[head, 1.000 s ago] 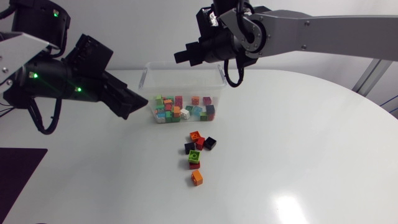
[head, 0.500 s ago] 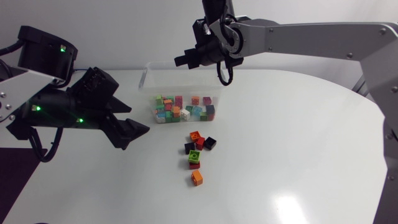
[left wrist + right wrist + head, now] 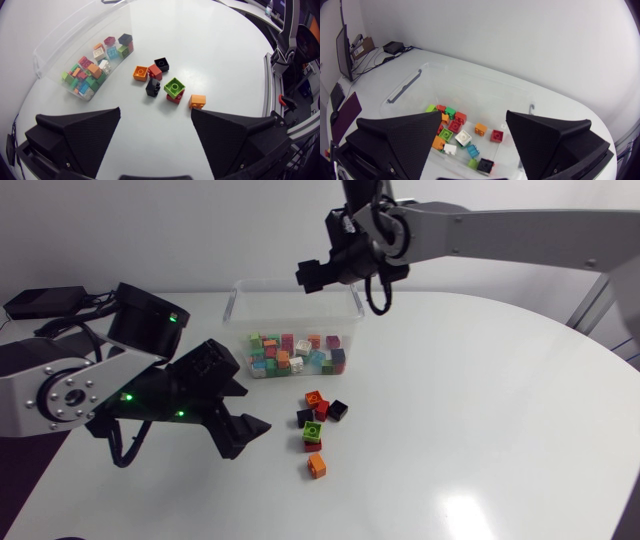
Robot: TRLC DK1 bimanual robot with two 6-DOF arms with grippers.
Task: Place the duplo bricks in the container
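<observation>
Head view: most duplo bricks (image 3: 295, 354) in container (image 3: 238, 298); loose bricks (image 3: 314, 420) remain on tabletop (image 3: 480, 410).
Left hand (image 3: 156, 111), right hand (image 3: 473, 119) spread, empty.

Both arms extended, both sets of jaws open and empty.
The left arm (image 3: 60, 395) comes in from the left edge and extends toward the middle, its jaws spread wide and tilted downward. The right arm (image 3: 520, 230) spans in from the right along the far side, wrist bent down, jaws wide apart.
</observation>
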